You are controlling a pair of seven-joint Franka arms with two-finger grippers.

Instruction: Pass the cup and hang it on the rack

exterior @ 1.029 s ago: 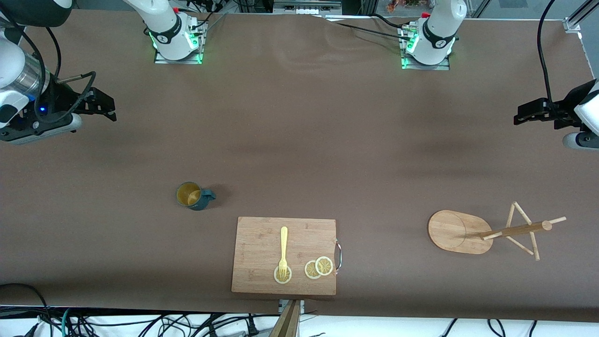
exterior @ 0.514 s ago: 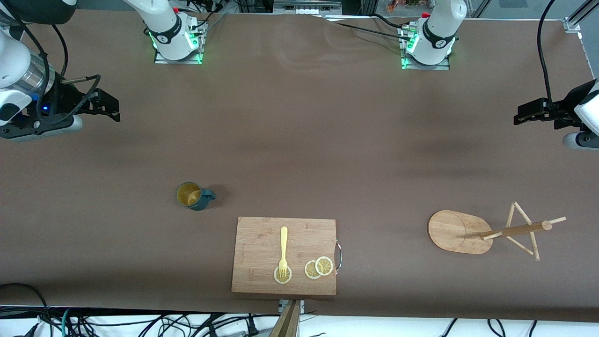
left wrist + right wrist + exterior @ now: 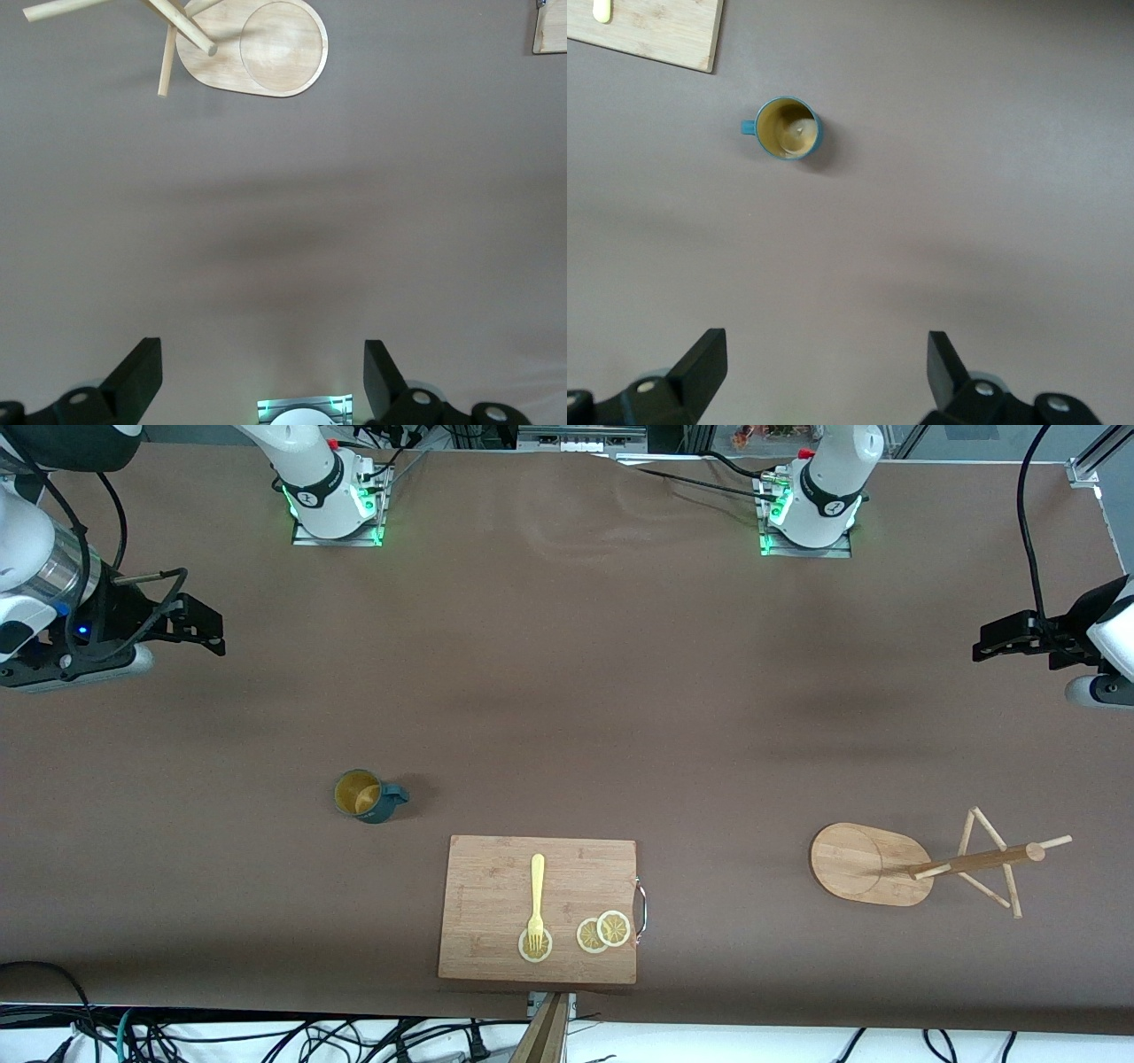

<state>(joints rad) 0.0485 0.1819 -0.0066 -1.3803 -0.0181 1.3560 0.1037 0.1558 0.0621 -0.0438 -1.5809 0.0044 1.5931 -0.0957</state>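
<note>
Standing upright toward the right arm's end of the table, the small dark teal mug (image 3: 361,795) awaits the empty, spread-fingered right gripper (image 3: 205,633), while the left gripper (image 3: 983,646), equally spread and empty, waits near the light bamboo mug tree (image 3: 873,864), evidently to receive the pass.

Fork (image 3: 537,899) on cutting board (image 3: 496,868)

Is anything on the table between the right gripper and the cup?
No. In the right wrist view only bare brown table lies between the open right gripper and the cup; the front view shows the same.
</note>
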